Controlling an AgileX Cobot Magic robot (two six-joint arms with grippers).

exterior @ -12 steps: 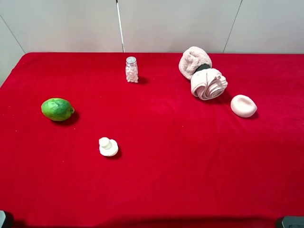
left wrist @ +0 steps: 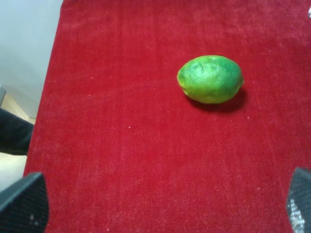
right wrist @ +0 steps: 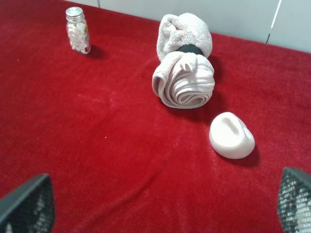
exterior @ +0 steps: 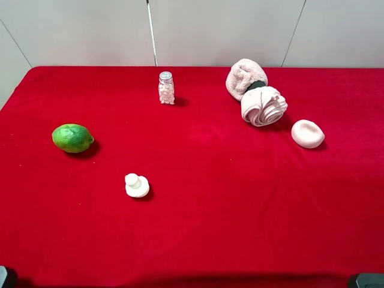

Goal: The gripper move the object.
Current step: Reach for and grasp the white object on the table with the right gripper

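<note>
Red-clothed table (exterior: 198,240), pale panelled wall behind. No change from half a second ago. At right of table, pale pink dome piece (exterior: 308,133), near the rolled towels (exterior: 263,105) but apart from them, untouched. Spread wide and empty, right gripper (right wrist: 160,201), well short of it. Likewise wide, left gripper (left wrist: 160,204), facing lime (left wrist: 210,79). Looks like reach not yet begun.

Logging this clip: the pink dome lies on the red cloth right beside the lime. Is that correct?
No. The dome does lie on the red cloth, but beside the rolled towels, not the lime, which sits far off on the left. The exterior high view shows this.
</note>
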